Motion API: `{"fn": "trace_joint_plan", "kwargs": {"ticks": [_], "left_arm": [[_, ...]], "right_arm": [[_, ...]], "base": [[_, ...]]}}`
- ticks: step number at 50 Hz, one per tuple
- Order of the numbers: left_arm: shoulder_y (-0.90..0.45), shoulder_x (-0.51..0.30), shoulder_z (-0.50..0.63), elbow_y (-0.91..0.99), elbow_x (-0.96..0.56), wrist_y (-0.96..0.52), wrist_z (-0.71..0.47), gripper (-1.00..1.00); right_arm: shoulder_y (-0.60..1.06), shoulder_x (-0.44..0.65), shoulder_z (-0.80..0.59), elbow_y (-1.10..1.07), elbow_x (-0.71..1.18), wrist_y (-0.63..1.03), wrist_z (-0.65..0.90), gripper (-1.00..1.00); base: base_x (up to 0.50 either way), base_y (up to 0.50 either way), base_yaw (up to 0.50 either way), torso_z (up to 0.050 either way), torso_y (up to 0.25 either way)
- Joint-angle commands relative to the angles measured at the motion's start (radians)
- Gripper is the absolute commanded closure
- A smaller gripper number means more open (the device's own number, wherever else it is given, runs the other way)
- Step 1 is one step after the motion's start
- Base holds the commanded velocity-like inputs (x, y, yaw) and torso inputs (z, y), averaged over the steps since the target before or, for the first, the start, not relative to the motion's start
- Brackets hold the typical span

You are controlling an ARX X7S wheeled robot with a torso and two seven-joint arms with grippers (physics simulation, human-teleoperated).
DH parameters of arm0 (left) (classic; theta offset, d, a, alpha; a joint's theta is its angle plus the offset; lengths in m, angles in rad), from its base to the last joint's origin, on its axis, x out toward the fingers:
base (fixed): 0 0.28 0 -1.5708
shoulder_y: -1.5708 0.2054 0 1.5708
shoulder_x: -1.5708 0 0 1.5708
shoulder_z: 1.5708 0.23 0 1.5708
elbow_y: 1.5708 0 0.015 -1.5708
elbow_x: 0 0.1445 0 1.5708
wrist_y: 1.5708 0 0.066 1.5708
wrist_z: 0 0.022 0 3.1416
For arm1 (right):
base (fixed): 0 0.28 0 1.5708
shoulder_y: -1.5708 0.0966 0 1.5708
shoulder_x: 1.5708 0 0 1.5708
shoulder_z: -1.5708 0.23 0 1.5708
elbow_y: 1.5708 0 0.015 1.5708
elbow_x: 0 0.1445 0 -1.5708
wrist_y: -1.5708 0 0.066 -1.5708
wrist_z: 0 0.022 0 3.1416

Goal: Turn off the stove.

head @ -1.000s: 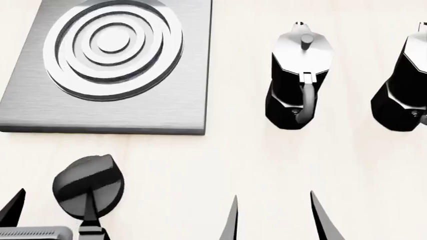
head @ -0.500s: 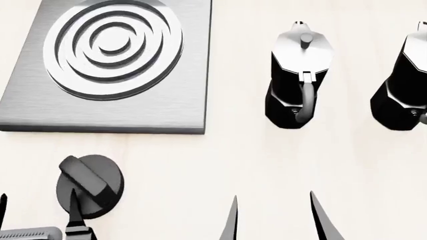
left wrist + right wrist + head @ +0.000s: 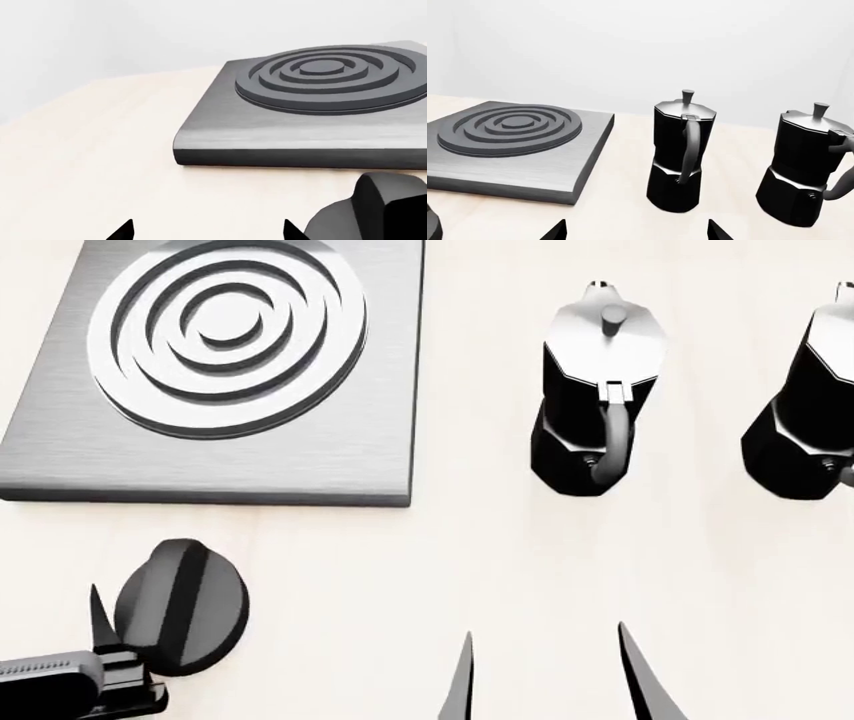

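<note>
At the far left of the head view, the left gripper [image 3: 96,640] comes in low from the corner, one thin dark fingertip [image 3: 98,608] standing just beside the left rim of the knob [image 3: 182,606]; its own wrist camera shows two finger points spread apart over bare table, with the knob off to one side rather than between them. The knob is a black round disc with a raised ridge across it, the ridge running close to upright with a slight tilt, and it sits on the pale wooden table [image 3: 400,570] just in front of the stove plate. The stove [image 3: 220,370] lies behind it at upper left, a flat brushed grey square with a burner of concentric rings in its middle. Further right, the right gripper [image 3: 547,680] shows as two black finger blades held apart over bare table near the bottom edge. Beyond it stands a black-and-silver moka pot [image 3: 597,390], handle toward the robot, and a second moka pot [image 3: 807,410] is cut off at the right edge.
</note>
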Motion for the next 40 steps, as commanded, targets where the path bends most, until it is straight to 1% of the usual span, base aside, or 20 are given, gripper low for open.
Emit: {"fn": "trace_joint_plan", "kwargs": {"ticks": [1, 15, 31, 40], "left_arm": [[-0.017, -0.006, 0.006, -0.062, -0.033, -0.013, 0.016, -1.0], [0.011, -0.025, 0.011, 0.001, 0.022, 0.01, -0.026, -1.0], [0.044, -0.054, 0.025, 0.091, 0.012, 0.002, -0.008, -1.0], [0.057, -0.07, 0.029, 0.131, 0.043, 0.018, -0.021, -1.0]], "right_arm": [[0.002, 0.001, -0.004, 0.001, -0.001, -0.001, 0.0, -1.0], [0.002, 0.004, -0.006, 0.003, 0.001, -0.003, 0.001, -1.0], [0.003, 0.007, -0.008, 0.004, 0.001, -0.005, 0.004, -1.0], [0.006, 0.007, -0.01, 0.008, 0.002, -0.007, 0.005, -1.0]], "base": [[0.0, 0.0, 0.0, 0.0, 0.0], [0.0, 0.0, 0.0, -0.001, -0.002], [0.0, 0.0, 0.0, 0.0, 0.0], [0.0, 0.0, 0.0, 0.0, 0.0]]}}
